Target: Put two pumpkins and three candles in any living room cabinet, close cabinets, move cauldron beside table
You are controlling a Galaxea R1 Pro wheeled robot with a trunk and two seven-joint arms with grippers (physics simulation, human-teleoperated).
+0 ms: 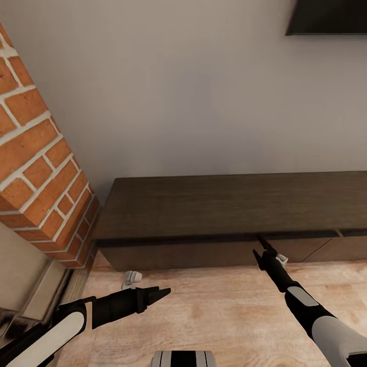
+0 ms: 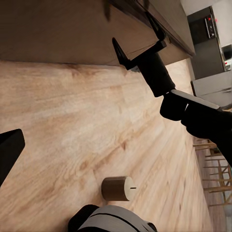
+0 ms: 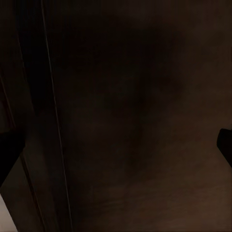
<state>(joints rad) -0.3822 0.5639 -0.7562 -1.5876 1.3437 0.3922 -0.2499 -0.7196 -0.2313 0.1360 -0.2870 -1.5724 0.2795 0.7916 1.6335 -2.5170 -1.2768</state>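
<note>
Dark wooden cabinet (image 1: 229, 204) drawers are likely stiff and handleless, so we are reaching the right gripper (image 1: 265, 248), fingers apart, for the front's top edge.

Both arms share one livery: white glossy shells on the forearms, matte black sleeves and joints toward the wrists. The left gripper (image 1: 162, 293) and the right gripper (image 1: 263, 244) end in slim, pointed black fingers (image 2: 122, 52). A small white piece sticks out from one side of the right wrist.
</note>
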